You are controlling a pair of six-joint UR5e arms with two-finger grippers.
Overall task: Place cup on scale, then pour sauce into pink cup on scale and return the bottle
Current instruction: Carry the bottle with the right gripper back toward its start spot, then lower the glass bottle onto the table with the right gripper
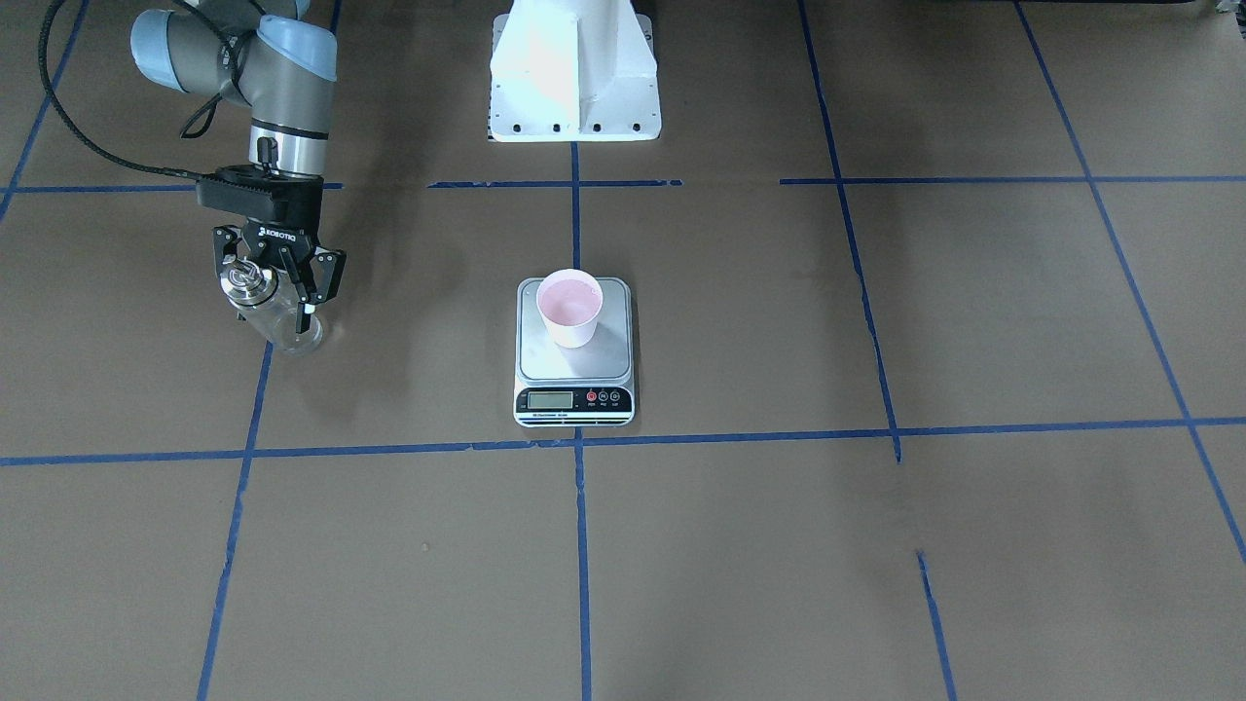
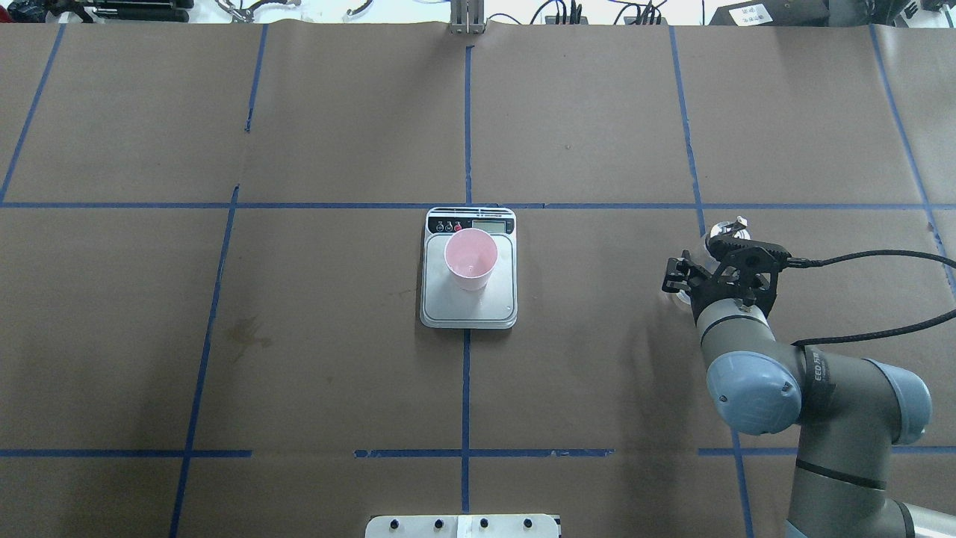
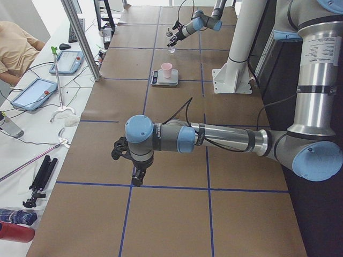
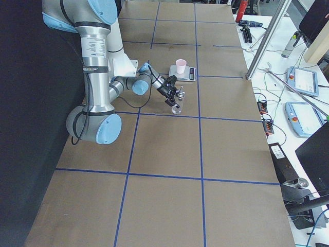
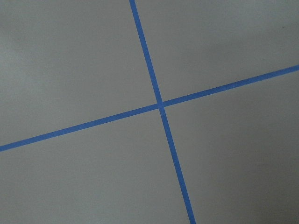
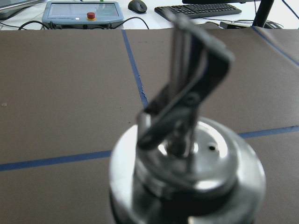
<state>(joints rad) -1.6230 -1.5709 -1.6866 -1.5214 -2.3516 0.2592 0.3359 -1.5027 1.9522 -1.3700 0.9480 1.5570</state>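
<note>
I count one cup point(image 1: 570, 307), one scale point(image 1: 545, 362) and one bottle point(image 1: 282, 321) on the counter point(image 1: 876, 545), and the scale's front strip carries one display point(image 1: 550, 399), one red button point(image 1: 590, 396) and two dark buttons point(image 1: 603, 396) point(image 1: 616, 396). I have one white pedestal point(image 1: 574, 78) and two arms point(image 1: 282, 88) point(image 3: 225, 138) with one end effector each: the right end effector point(image 1: 271, 297) and the left end effector point(image 3: 137, 176). Beyond the counter's edge I see two tablets point(image 3: 67, 61) point(image 3: 33, 92), one keyboard point(image 6: 201, 9), one mouse point(image 6: 137, 5) and one seated person point(image 3: 16, 45).

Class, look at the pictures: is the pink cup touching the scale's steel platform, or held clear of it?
Touching. In the front-facing view the cup stands upright on the platform of the scale, its base meeting the steel.
</note>
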